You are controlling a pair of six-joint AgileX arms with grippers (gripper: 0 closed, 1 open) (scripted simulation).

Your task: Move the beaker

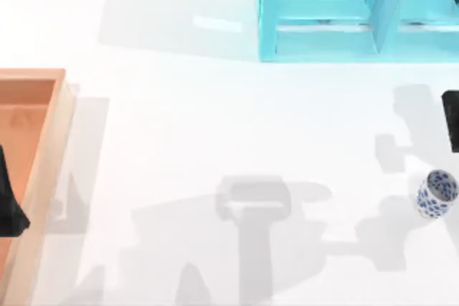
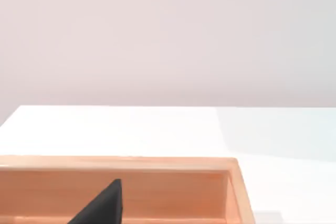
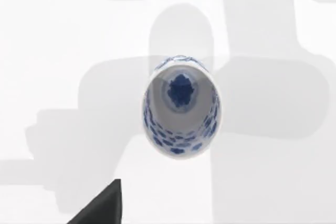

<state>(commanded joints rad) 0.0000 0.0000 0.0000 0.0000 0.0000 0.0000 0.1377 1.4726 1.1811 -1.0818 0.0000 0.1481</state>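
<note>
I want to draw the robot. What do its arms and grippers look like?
Little of them shows. The left arm appears as a plain matte black, wedge-like shape at the top view's left edge, over the light wooden tray. The right arm is a flat black rectangular piece at the right edge. No cables, markings or other colours show on either.

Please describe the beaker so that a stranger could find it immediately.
Start at the turquoise shelf at the table's far right. Come toward the near edge: the beaker stands alone by the right edge. It is a small white cup with blue patterning.
</note>
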